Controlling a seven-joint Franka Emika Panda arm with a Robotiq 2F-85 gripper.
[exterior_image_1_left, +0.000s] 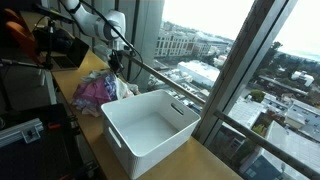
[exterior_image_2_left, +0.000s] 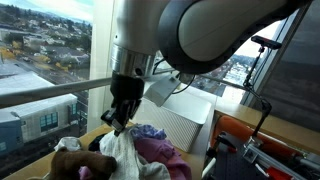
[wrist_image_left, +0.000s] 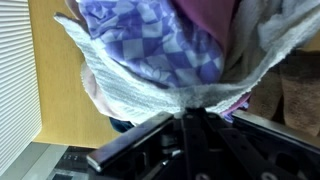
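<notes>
A heap of clothes (exterior_image_1_left: 100, 90) lies on the wooden table beside a white bin. My gripper (exterior_image_2_left: 118, 125) comes down onto the heap from above, and its jaws are shut on a white textured cloth (wrist_image_left: 140, 92), pinching a fold of it. In the wrist view a blue-and-white checked fabric (wrist_image_left: 165, 40) lies just past the white cloth, with pink fabric (wrist_image_left: 210, 12) behind it. In an exterior view the white cloth (exterior_image_2_left: 122, 152) bunches right under the fingers. The gripper (exterior_image_1_left: 115, 66) is seen over the heap's back edge.
An open, empty white plastic bin (exterior_image_1_left: 150, 128) stands on the table next to the heap, and its ribbed wall (wrist_image_left: 15, 80) fills the left of the wrist view. A brown plush item (exterior_image_2_left: 75, 162) lies beside the clothes. A window rail runs along the table's far side.
</notes>
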